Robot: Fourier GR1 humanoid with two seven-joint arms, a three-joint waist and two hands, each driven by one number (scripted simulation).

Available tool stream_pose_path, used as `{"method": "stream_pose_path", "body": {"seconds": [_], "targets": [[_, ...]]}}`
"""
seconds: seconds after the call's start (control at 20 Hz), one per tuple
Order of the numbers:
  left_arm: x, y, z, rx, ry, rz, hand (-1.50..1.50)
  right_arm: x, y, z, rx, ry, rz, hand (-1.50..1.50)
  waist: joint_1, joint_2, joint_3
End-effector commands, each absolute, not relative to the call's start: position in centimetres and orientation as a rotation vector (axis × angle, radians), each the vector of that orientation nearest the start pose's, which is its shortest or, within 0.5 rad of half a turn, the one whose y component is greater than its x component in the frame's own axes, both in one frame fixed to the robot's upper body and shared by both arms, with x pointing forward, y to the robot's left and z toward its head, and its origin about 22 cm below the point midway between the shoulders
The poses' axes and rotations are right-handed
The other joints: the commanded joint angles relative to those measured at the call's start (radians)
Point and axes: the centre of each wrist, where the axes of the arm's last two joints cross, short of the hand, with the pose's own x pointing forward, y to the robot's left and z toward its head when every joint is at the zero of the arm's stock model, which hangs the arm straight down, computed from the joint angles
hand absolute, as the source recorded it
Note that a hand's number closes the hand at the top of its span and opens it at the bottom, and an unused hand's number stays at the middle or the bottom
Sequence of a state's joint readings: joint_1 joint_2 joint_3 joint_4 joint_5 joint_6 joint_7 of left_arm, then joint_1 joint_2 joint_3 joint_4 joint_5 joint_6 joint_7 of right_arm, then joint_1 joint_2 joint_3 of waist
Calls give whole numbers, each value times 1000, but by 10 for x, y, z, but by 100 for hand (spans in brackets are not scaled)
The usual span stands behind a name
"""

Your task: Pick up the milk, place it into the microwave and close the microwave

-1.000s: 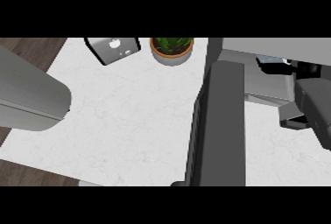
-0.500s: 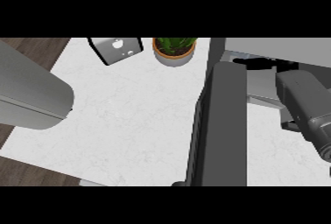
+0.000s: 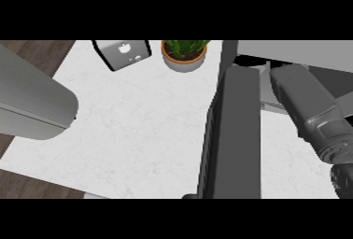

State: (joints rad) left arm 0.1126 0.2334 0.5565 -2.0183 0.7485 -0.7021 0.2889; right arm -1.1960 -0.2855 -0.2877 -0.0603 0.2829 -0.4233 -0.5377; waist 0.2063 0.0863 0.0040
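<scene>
Milk: not seen in the head view; whether it sits behind the open door or inside the microwave cannot be told. Judged light, thin-walled, smooth-sided, easily dented; best taken round the mid-body, kept upright.
Right hand: only a black patch at the top, beyond the upper end of its grey forearm, at the microwave's opening; open or closed cannot be told, nor what it touches.
Left hand: out of view; only the left forearm shows

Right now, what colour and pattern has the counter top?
The counter top is white with faint grey marbling; the head view shows it best.
</scene>
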Motion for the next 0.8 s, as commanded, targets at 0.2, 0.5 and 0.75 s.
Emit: {"method": "stream_pose_path", "body": {"seconds": [0.2,0.5,0.75], "targets": [[170,375,121,-362,-1885,-241,-150,465,-195,93,-592,-1870,215,-150,-28,-9,1],[162,381,102,-378,-1830,-220,-150,458,-210,75,-654,-1862,116,-150,-59,-23,0],[158,369,87,-385,-1812,-232,-150,452,-242,66,-652,-1854,214,-150,-85,-32,-1]]}}
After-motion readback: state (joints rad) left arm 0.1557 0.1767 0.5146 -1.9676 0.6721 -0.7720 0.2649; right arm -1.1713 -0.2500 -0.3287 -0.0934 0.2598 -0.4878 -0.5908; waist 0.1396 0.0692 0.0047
